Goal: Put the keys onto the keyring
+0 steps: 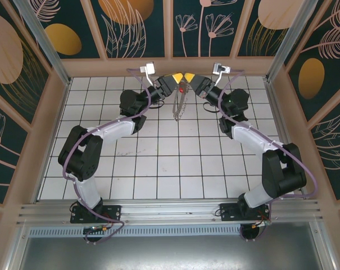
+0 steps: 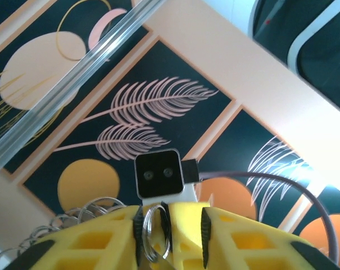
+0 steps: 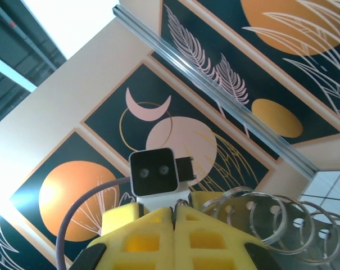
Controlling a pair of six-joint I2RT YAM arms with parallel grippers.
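Evidently the job is no further than its middle. In the top view the left claw is lifted over the far end of the bench. Its wrist camera shows its yellow fingers spread, with the keyring standing in the gap against one pad rather than pinched by both. Just below the meeting tips hangs a chain of linked rings, with a small red piece at its top, too small to identify. Opposite, tip to tip, the right claw is pressed together; whatever it pinches is hidden between the pads. No key can be made out on the keyring, so the threading itself looks yet to be done.
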